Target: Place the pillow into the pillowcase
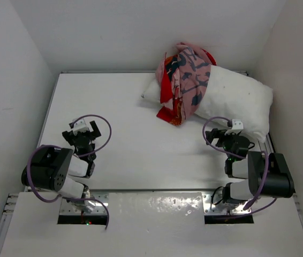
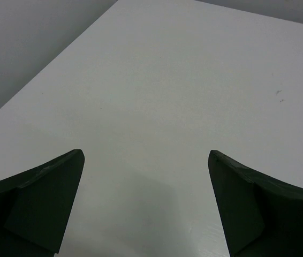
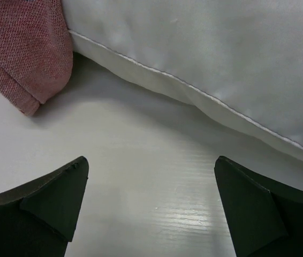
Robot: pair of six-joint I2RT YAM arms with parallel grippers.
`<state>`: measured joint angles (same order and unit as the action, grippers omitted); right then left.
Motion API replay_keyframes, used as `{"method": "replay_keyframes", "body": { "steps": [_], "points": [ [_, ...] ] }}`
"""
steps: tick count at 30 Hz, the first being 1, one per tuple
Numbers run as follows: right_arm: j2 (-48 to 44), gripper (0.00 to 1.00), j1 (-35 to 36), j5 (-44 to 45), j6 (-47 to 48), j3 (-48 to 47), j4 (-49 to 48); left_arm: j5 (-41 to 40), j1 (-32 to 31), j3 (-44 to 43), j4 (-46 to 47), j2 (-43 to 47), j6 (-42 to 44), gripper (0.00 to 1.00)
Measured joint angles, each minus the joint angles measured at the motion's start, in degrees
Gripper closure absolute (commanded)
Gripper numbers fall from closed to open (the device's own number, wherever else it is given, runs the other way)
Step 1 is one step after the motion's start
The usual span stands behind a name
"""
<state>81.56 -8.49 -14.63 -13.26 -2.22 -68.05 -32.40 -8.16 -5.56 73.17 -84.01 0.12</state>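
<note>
The left end effector (image 1: 84, 128) hangs low over the worktop (image 1: 130, 134) near its left edge, closer to the near edge than the far one. Its jaws are spread wide with nothing between them. The left wrist view shows the same: the left end effector (image 2: 146, 155) gapes over bare white worktop (image 2: 167, 80). The right end effector (image 1: 221, 132) sits near the right edge, just short of the pillow (image 1: 237, 99), and is likewise spread and holds nothing. In the right wrist view, the right end effector (image 3: 151, 159) faces the pillow's (image 3: 221, 53) seamed edge, which lies just ahead of the fingertips without touching them. A strip of worktop (image 3: 141, 187) shows between. The pillow lies in the far right corner of the worktop, slanting from the middle of the far edge down toward the right edge. The pillowcase (image 1: 186, 80) is bunched over the pillow's left part, red and pink folds with dark blue patches heaped on top. One white corner of the pillow pokes out to the left of the cloth, and the larger right part is uncovered. Whether the cloth wraps round the pillow or only lies on it cannot be told. A pink fold of the pillowcase (image 3: 23, 48) hangs down to the worktop beside the pillow's edge, left of the right end effector.
</note>
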Motion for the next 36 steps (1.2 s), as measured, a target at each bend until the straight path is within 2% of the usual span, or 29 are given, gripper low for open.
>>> {"method": "replay_keyframes", "body": {
  "steps": [4, 7, 9, 10, 12, 15, 18, 21, 22, 24, 25, 26, 28, 29, 30, 32, 34, 35, 36],
  "points": [
    [-1.84, 0.01, 3.19, 1.42, 2.12, 0.00, 0.00, 0.15, 0.00, 0.00, 0.02, 0.00, 0.04, 0.00],
    [-7.04, 0.01, 7.32, 3.13, 4.94, 0.04, 0.24, 5.68, -0.04, -0.35, -3.43, 3.02, 3.10, 0.00],
    [-17.33, 0.01, 10.62, 2.23, 10.10, 0.00, 6.69, 11.19, -0.11, -3.80, -13.79, 9.53, 6.99, 0.00],
    [-23.61, 0.01, 12.61, 1.18, 13.75, -0.13, 11.58, 15.23, -0.11, -8.50, -22.53, 13.29, 10.03, 0.00],
    [-34.42, 0.01, 16.74, -0.68, 21.42, -1.44, 22.64, 19.80, -0.63, -18.32, -31.78, 16.06, 14.53, 0.00],
    [-37.99, 0.01, 22.36, 1.92, 30.01, -10.91, 36.70, 21.11, -2.05, -28.02, -34.16, 18.36, 20.37, 0.00],
    [-31.32, 0.01, 26.05, 9.84, 35.06, -29.11, 49.88, 20.94, -3.45, -31.06, -32.76, 19.82, 27.74, 0.00],
    [-17.09, 0.01, 28.76, 21.88, 35.93, -56.33, 63.39, 19.67, -4.50, -36.04, -37.40, 18.69, 31.56, 0.00],
    [-12.28, 0.01, 29.31, 25.90, 34.47, -64.59, 65.24, 19.39, -4.79, -39.69, -41.31, 17.55, 31.19, 0.00],
    [-5.11, 0.01, 29.73, 35.74, 27.87, -75.25, 67.21, 17.51, -5.05, -47.43, -49.20, 15.15, 29.33, 0.00],
    [-1.57, 0.05, 29.40, 40.65, 23.10, -79.80, 69.46, 16.22, -5.05, -52.02, -53.48, 13.68, 27.12, 0.00],
    [1.70, 0.10, 28.52, 41.64, 19.34, -83.65, 73.00, 15.13, -5.05, -54.95, -56.15, 12.81, 25.46, 0.00],
    [8.63, 0.13, 26.27, 39.93, 13.05, -91.06, 79.54, 12.63, -5.05, -57.90, -60.70, 12.55, 22.43, 0.00],
    [12.24, 0.12, 25.29, 38.77, 9.35, -94.40, 82.82, 11.45, -5.05, -57.94, -62.49, 13.07, 21.16, 0.00],
    [15.89, 0.01, 24.33, 37.70, 6.05, -97.68, 86.20, 10.12, -5.05, -57.35, -64.96, 13.68, 19.80, 0.00],
    [24.11, 0.01, 22.45, 35.43, -0.26, -106.12, 93.29, 9.51, -5.03, -55.82, -67.14, 14.62, 18.62, 0.00],
    [31.45, 0.02, 21.53, 33.88, -4.83, -112.83, 96.32, 9.51, -5.03, -53.46, -70.71, 15.96, 17.35, 0.00],
    [34.58, 0.07, 21.22, 33.75, -6.62, -114.88, 97.66, 9.79, -5.03, -52.39, -72.43, 16.57, 16.85, 0.00],
    [37.20, 0.16, 21.05, 34.01, -8.24, -116.19, 99.10, 10.25, -5.01, -51.32, -73.59, 17.14, 16.35, 0.00]
  ]
}}
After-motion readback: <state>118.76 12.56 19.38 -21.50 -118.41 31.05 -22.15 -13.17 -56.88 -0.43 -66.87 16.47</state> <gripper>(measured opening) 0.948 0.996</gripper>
